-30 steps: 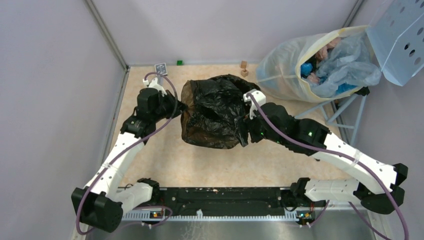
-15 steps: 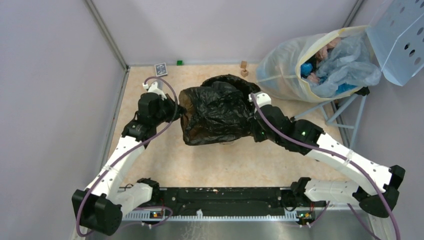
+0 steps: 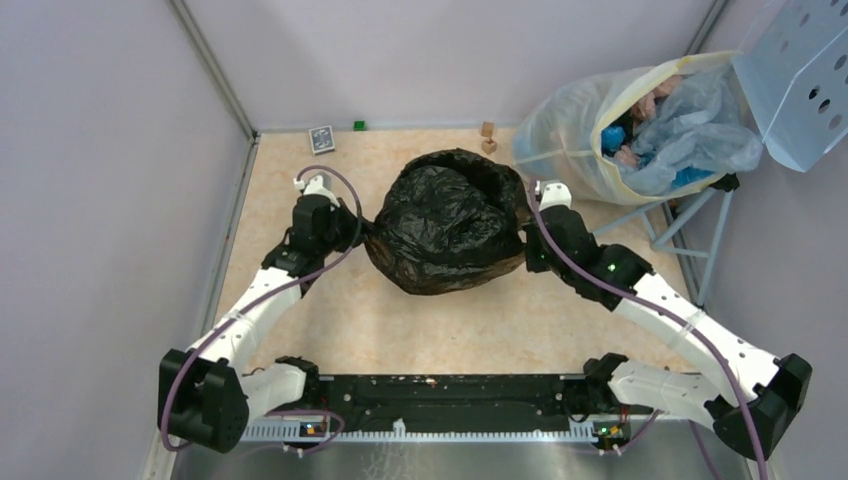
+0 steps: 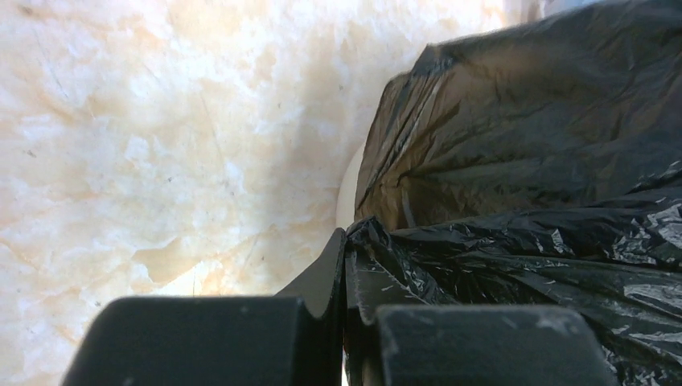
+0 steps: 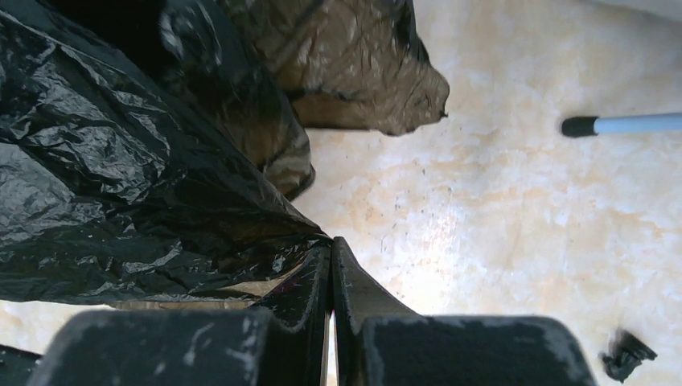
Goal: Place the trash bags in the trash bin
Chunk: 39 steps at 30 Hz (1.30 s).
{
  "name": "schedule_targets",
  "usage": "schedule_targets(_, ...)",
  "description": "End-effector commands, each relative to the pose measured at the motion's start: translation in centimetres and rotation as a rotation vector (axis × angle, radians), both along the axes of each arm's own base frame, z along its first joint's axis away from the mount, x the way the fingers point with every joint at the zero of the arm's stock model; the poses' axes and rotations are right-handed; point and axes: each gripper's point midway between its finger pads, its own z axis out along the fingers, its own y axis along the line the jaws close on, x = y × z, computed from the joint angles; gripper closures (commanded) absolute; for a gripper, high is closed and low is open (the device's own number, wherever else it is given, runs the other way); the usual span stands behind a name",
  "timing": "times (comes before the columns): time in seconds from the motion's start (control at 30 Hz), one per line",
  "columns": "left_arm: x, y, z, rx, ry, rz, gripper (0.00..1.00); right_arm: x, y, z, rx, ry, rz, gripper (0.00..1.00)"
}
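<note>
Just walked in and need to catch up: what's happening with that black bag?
The robot is holding one black trash bag from both sides. The left gripper is shut on its left edge and the right gripper on its right edge, spreading it between them. A sliver of the cream bin shows at the bag's edge in the left wrist view. Whether the bag is in it yet cannot be told.

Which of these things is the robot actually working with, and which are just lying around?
In the job: black trash bag, pinched by left gripper and right gripper; trash bin, mostly hidden beneath.
Lying about: translucent sack, blue panel, wooden blocks, green cube, small patterned card.
</note>
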Motion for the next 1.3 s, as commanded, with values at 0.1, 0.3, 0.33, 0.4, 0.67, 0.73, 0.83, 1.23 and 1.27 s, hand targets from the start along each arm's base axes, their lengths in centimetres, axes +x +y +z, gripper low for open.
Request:
schedule_targets(0.1, 2.7, 1.8, 7.1, 0.031, -0.268, 0.092, 0.98, 1.5, 0.4, 8.0, 0.108, -0.285, 0.064, 1.00)
schedule_targets(0.3, 1.2, 2.2, 10.7, -0.017, -0.418, 0.097, 0.97, 1.3, 0.3, 10.0, 0.126, -0.350, 0.093, 1.00)
schedule_targets(0.33, 1.0, 2.6, 10.7, -0.018, -0.429, 0.117, 0.98, 1.4, 0.3, 10.0, 0.118, -0.347, 0.087, 1.00)
schedule_targets(0.4, 0.9, 3.3, 11.3, -0.023, -0.465, 0.159, 0.97, 1.9, 0.3, 9.9, 0.095, -0.338, 0.076, 1.00)
schedule_targets(0.67, 3.1, 2.6, 8.2, 0.015, -0.292, 0.152, 0.96, 4.6, 0.0, 8.5, 0.085, -0.258, -0.008, 1.00)
schedule_targets(0.73, 3.7, 2.3, 5.9, 0.047, -0.185, 0.143, 0.96, 5.1, -0.4, 7.4, 0.090, -0.212, -0.025, 1.00)
schedule_targets(0.83, 3.9, 1.5, 3.5, 0.067, -0.087, 0.096, 0.97, 4.8, -0.2, 6.7, 0.083, -0.183, 0.016, 0.79)
schedule_targets(1.23, 2.1, 0.1, 7.3, -0.006, -0.242, -0.010, 0.90, -0.4, 3.9, 15.8, 0.166, -0.373, 0.489, 0.36)
schedule_targets(1.27, 2.0, 0.2, 7.5, 0.000, -0.247, -0.008, 0.89, -0.6, 4.5, 16.4, 0.149, -0.396, 0.533, 0.36)
